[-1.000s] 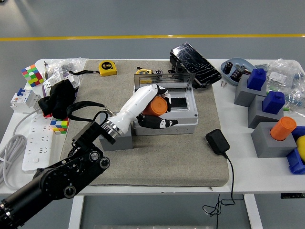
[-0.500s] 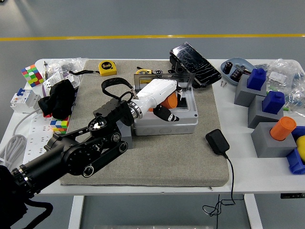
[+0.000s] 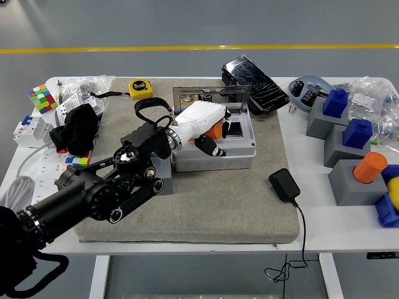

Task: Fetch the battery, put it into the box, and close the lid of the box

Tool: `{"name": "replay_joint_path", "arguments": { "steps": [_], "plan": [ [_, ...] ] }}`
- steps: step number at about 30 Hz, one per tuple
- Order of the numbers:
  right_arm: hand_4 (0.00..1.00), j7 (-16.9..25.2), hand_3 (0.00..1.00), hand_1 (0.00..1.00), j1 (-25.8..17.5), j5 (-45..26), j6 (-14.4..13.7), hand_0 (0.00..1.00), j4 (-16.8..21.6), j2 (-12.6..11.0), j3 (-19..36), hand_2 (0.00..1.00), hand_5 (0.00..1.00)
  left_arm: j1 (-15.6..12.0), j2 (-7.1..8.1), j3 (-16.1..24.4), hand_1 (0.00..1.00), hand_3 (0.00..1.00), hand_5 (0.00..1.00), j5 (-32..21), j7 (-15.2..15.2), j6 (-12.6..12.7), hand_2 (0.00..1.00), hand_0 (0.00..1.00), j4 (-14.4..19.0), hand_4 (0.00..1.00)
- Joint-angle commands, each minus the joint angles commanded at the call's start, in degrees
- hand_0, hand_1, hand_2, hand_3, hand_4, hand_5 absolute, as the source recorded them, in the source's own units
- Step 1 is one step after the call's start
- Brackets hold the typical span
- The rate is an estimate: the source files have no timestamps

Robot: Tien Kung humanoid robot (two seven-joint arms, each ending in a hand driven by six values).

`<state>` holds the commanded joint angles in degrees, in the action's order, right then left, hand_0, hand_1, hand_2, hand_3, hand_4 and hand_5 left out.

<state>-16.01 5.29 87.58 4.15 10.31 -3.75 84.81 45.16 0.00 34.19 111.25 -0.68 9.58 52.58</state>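
A grey box (image 3: 237,159) stands in the middle of the felt mat, and its clear lid (image 3: 212,98) is raised at the far side. My left hand (image 3: 212,139), white with black fingertips, reaches into the box from the left. Its fingers have begun to open, letting go of an orange battery (image 3: 216,131), which sits low inside the box opening and is mostly hidden by the palm. The black left forearm (image 3: 124,180) lies across the mat's near left part. My right arm does not appear in the head view.
A grey holder block (image 3: 163,169) sits left of the box, under my arm. A black power adapter (image 3: 283,185) and its cord lie to the right. At the right edge, grey blocks hold blue batteries (image 3: 337,101) and an orange one (image 3: 370,167). A yellow tape measure (image 3: 140,88) lies behind.
My left arm swung in closer and the hand sank lower, carrying the orange battery down into the box. The box has shifted slightly to the left.
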Motion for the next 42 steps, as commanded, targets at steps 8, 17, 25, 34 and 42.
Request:
{"name": "replay_joint_path", "arguments": {
  "steps": [8, 17, 25, 34, 42],
  "plan": [
    [0.970, 0.0, 0.574, 0.662, -0.2, 0.2, 0.0, 0.643, 0.0, 0.1, 0.2, 0.673, 0.579, -0.1, 0.00, -0.3, 0.169, 0.358, 0.127, -1.4, 0.3, 0.1, 0.203, 0.176, 2.0, 0.998],
    [0.970, 0.2, 0.576, 0.662, -0.3, -0.5, -0.1, 0.643, 0.0, 0.1, -0.3, 0.673, 0.579, 0.3, 0.00, 0.1, 0.150, 0.355, 0.130, -1.9, 0.1, -0.1, 0.185, 0.158, 3.4, 0.998],
    [0.971, 0.1, 0.576, 0.661, -0.3, -0.3, -0.2, 0.643, 0.0, 0.1, 0.3, 0.673, 0.579, 0.3, 0.00, 0.1, 0.149, 0.355, 0.131, -2.2, 0.0, -0.5, 0.182, 0.158, 4.9, 0.998],
    [0.971, 0.2, 0.577, 0.662, -0.4, -0.6, -0.2, 0.643, 0.0, 0.3, 0.1, 0.673, 0.579, -1.1, 0.00, 3.1, 0.382, 0.485, 0.212, -2.6, -0.2, -1.5, 0.389, 0.277, 9.9, 0.998],
    [0.971, 0.2, 0.576, 0.662, -0.4, -0.6, -0.2, 0.643, 0.0, 0.4, 0.3, 0.672, 0.579, -2.1, 0.00, 9.8, 0.701, 0.731, 0.472, -4.2, 3.0, -1.1, 0.675, 0.575, 10.6, 0.998]
  ]
}}
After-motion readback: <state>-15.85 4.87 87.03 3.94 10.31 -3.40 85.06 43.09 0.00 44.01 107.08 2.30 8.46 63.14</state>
